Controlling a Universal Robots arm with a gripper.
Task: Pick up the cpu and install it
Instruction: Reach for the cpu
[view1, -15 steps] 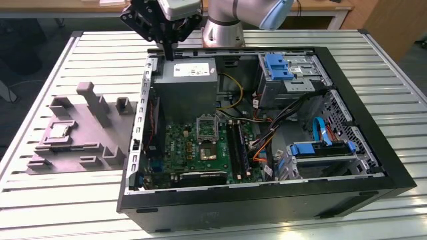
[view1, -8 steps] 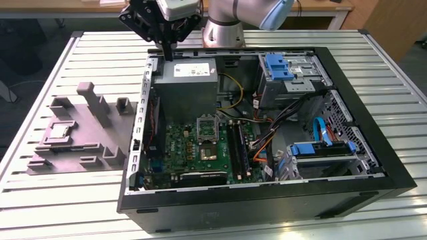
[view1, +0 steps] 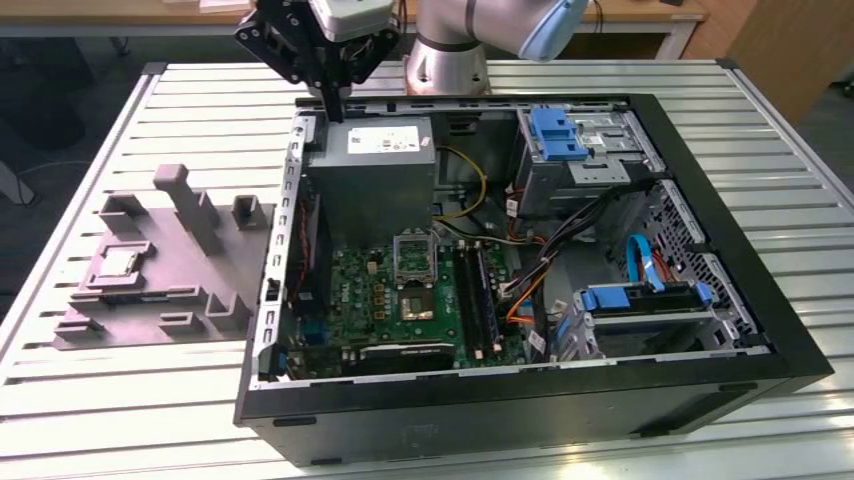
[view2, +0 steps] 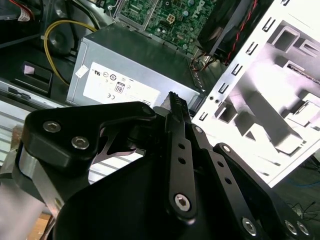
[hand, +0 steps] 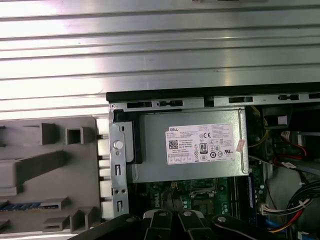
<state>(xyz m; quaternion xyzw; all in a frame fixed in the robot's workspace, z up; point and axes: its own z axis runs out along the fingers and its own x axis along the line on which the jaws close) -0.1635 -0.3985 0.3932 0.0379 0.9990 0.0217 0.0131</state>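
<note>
While the gripper (view1: 332, 110) hangs closed over the power supply (view1: 371, 175), the cpu (view1: 118, 263) lies well apart in the grey tray (view1: 150, 302).

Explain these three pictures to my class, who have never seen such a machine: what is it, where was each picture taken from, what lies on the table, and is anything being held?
The machine is a robot arm ending in a black gripper, its grasping part. The exterior view comes from a camera standing apart, looking down on a slatted metal table. The two wrist views come from cameras riding on the arm, so the gripper's black links sit close in front of them. On the table lie an open computer case and, to the exterior view's left, a grey tray with upright blocks. The pale square in a recess of that tray looks like the cpu. The gripper hangs above the grey power-supply box, shut, and I see nothing held in it.
</note>
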